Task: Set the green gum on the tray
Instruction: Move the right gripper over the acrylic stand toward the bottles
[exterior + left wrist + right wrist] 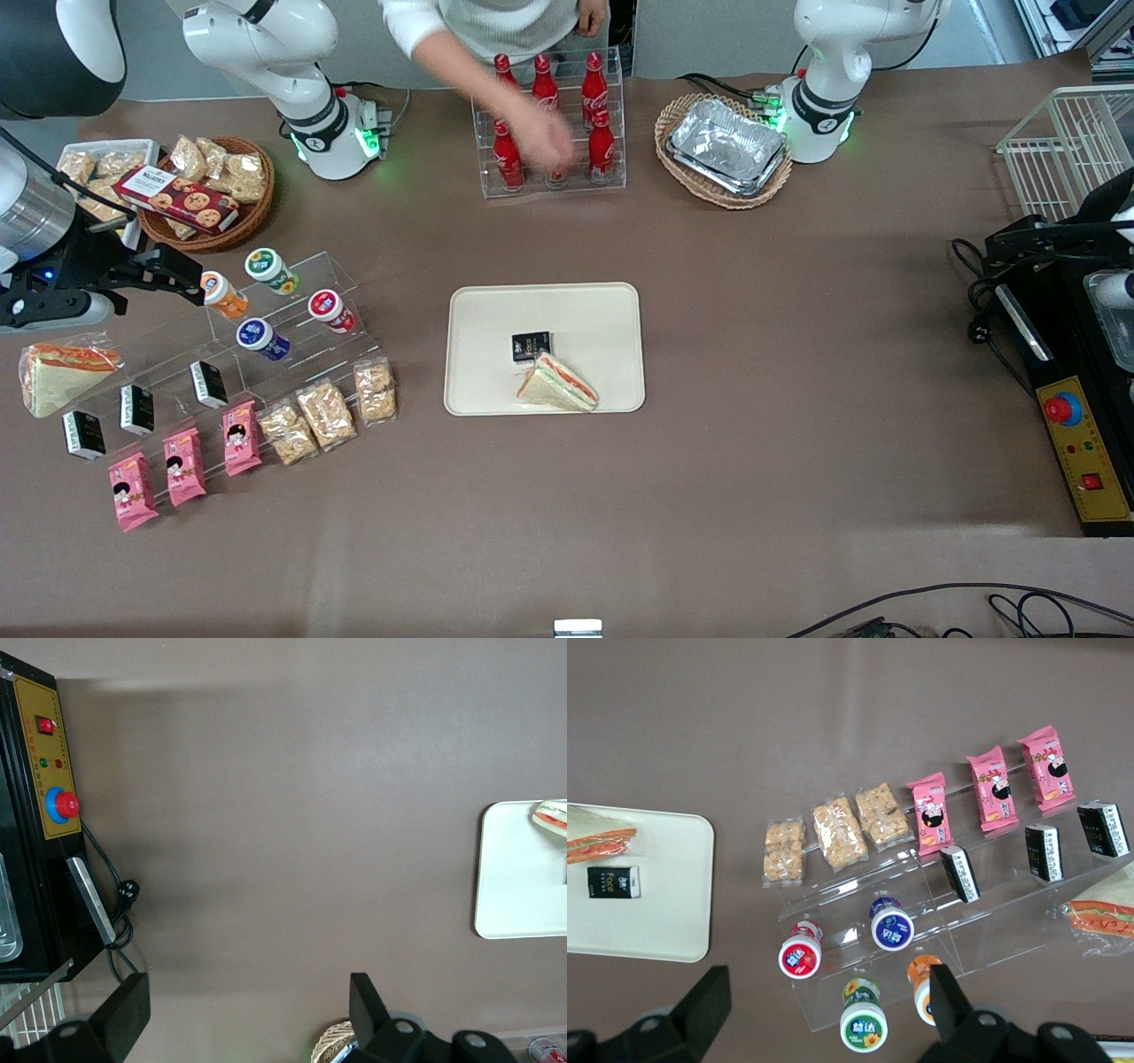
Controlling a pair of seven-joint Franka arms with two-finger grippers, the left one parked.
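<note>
We see the gripper (182,273) hovering above the clear acrylic display stand (266,346) at the working arm's end of the table, its two black fingers (700,1005) spread wide apart and holding nothing. In the wrist view the green gum (863,1016) sits between those fingers, lying on the stand's upper step with its green-and-white lid facing up; from the front we find the same green gum (269,269) beside the orange-lidded canister (221,293), with the red-lidded canister (330,310) and the blue-lidded canister (260,338) one step lower, nearer the front camera. Below them on the stand we make out small black boxes (208,384), pink snack packets (184,465) and clear bags of nut brittle (326,413). The tray (496,310) lies flat near the middle of the table, well apart from the stand, and already carries a wrapped sandwich (558,384) and a small black box (531,346) touching it. Another wrapped sandwich (62,374) rests on the stand's upper step, under the working arm.
</note>
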